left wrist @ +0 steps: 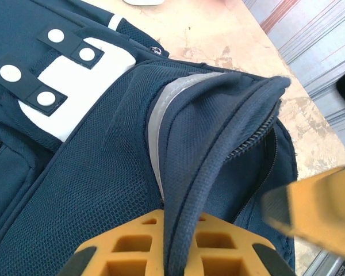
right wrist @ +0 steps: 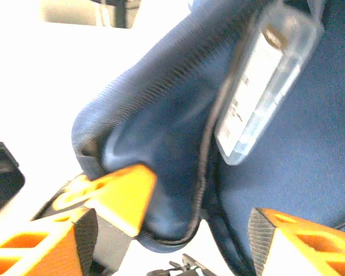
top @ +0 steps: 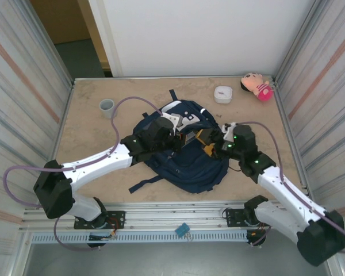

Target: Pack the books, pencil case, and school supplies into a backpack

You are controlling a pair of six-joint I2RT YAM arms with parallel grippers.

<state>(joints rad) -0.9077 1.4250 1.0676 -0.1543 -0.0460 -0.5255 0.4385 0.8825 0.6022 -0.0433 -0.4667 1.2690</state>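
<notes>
The navy backpack (top: 187,164) lies flat mid-table, its opening rim lifted. My left gripper (top: 177,140) is shut on that piped rim (left wrist: 218,138); the cord-like edge runs down between its orange fingers (left wrist: 126,241). My right gripper (top: 211,144) faces it from the right and stands open (right wrist: 172,230), with the zip edge (right wrist: 204,172) hanging between its fingers. The clear plastic pencil case (right wrist: 264,80) rests against the blue fabric just past the zip. The book and white packet are hidden or out of view.
A grey cup (top: 107,106) stands at the back left. At the back right, a white rounded box (top: 222,94) sits beside a pink plush toy (top: 257,86). A small blue-teal item (top: 182,230) sits on the front rail. Ribbed walls close both sides.
</notes>
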